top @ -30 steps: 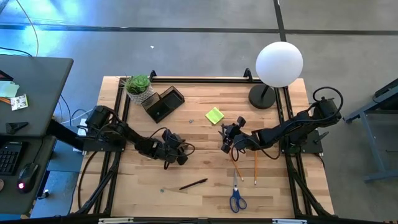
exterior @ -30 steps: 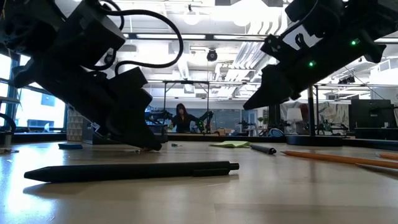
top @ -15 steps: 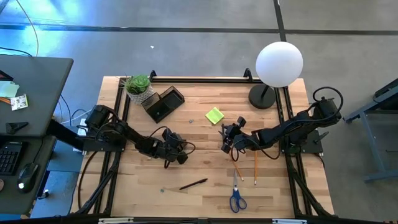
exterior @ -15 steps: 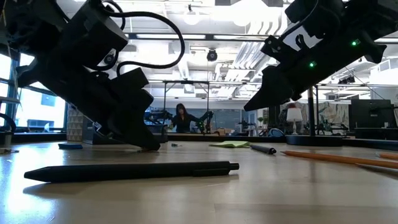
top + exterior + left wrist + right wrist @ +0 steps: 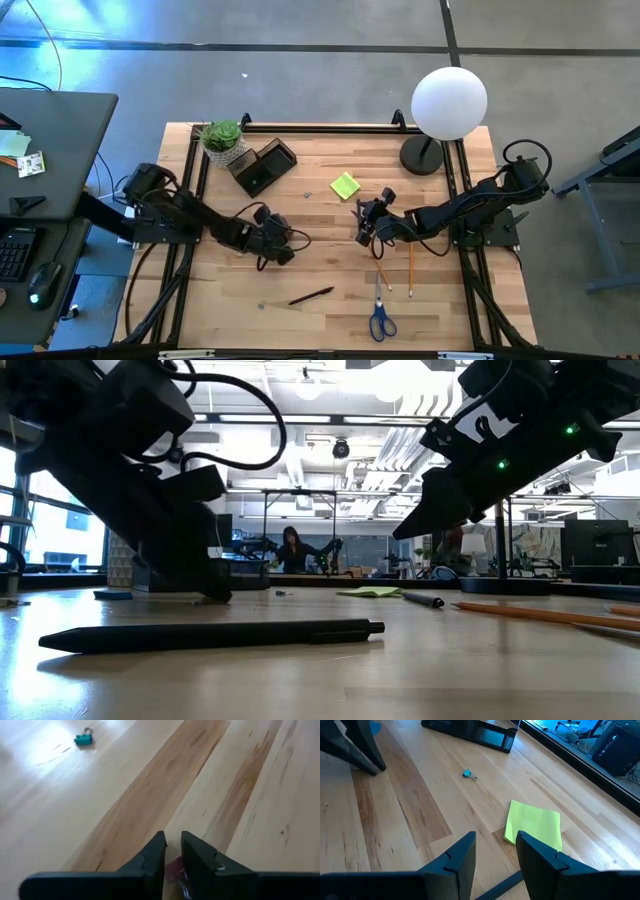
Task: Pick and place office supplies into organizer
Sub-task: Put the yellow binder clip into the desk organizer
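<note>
The left end effector (image 5: 277,247) sits low over the middle-left of the surface (image 5: 330,220), its fingers drawn almost together with a small pinkish piece (image 5: 173,868) showing in the narrow gap. It looks pinched there, though what it is I cannot tell. The right end effector (image 5: 366,222) hovers near the centre with fingers apart and empty, a thin dark pen (image 5: 502,883) lying just below them and the yellow-green sticky pad (image 5: 345,185) close at 11 o'clock. The organizer (image 5: 262,165) stands at 11 o'clock from the surface's centre, beside the potted plant (image 5: 223,138). Loose about the surface are a second pen (image 5: 311,295) at 7 o'clock, two pencils (image 5: 410,265) and the scissors (image 5: 381,318) toward 5 o'clock. A piece this tiny is likely light and apt to slip or twist, so a grip across its centre seems safest. The pens and pencils — stiff, round, prone to roll — want holding at mid-length.
</note>
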Robot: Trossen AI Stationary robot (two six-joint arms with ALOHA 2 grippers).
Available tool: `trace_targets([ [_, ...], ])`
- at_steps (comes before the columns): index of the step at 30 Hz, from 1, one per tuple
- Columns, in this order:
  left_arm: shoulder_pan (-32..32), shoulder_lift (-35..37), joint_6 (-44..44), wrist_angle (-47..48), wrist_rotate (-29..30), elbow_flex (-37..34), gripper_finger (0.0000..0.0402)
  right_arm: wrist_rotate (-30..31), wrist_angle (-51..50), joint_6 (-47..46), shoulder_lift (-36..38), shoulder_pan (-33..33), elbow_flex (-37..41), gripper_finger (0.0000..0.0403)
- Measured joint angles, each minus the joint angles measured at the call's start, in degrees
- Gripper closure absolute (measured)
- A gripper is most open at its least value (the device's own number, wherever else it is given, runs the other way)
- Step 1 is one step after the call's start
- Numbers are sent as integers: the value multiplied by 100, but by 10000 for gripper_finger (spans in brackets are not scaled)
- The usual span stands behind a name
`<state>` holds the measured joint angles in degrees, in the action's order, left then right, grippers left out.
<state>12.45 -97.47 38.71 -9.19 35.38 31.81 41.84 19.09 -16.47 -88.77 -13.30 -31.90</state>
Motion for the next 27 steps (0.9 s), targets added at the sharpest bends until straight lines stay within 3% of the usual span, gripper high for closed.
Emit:
trace_targets([
  [7, -7, 579, -163, 735, 150, -11, 398, 0, -22, -2, 0, 0, -2, 269],
  [13, -4, 1160, -163, 1345, 189, 0, 386, 0, -23, -6, 0, 0, -1, 269],
  [16, -5, 1522, -438, 1780, -365, 0, 379, 0, -59, -20, 0, 2, 0, 269],
  [21, 8, 2061, -664, 2608, -1885, 0, 368, -10, -75, -33, 0, 0, 0, 269],
  [27, 412, 2312, -288, 2805, -1999, -87, 322, -35, -107, -116, 0, 0, -2, 269],
])
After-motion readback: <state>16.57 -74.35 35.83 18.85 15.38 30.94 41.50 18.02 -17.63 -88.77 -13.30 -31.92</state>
